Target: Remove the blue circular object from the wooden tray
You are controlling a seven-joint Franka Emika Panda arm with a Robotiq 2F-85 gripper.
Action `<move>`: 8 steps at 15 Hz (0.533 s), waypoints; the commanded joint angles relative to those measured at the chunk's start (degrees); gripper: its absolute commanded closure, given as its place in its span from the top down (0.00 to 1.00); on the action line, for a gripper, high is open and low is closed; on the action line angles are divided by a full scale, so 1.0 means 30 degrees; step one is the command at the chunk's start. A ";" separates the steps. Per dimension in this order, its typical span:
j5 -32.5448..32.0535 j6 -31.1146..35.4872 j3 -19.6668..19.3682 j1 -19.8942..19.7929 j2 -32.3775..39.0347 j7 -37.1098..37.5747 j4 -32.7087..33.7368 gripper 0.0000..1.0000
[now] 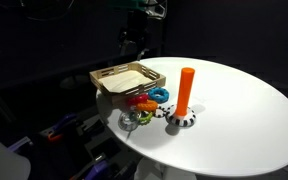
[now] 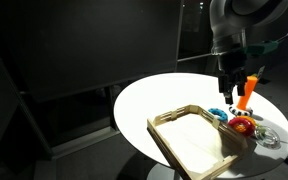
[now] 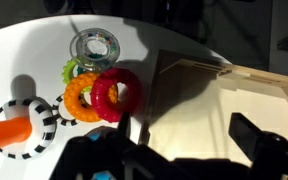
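**Blue circular object at the tray's corner, empty jaws above**

The blue circular object [image 1: 160, 94] is seen at the corner of the wooden tray [image 1: 124, 78] that faces the middle of the worktop [image 1: 244, 100]. The tray itself lies near the worktop's edge. Whether the ring leans on the rim or lies just outside it cannot be told at this size. The gripper [image 2: 227, 85] hangs over that corner; in the wrist view the jaws are spread wide with nothing between them. The ring is judged light, stiff and smooth, so possibly slippery but hardly fragile. It would best be pinched across its band, one jaw through the hole, on the side away from the red ring [image 3: 116, 95].
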 commanded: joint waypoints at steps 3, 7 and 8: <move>0.0133 0.0811 0.0246 0.0001 -0.2828 0.0822 -0.1090 1.00; -0.0042 0.2276 0.0418 0.0072 -0.4316 0.1373 -0.1987 1.00; -0.0096 0.2621 0.0470 0.0092 -0.4614 0.1579 -0.2218 1.00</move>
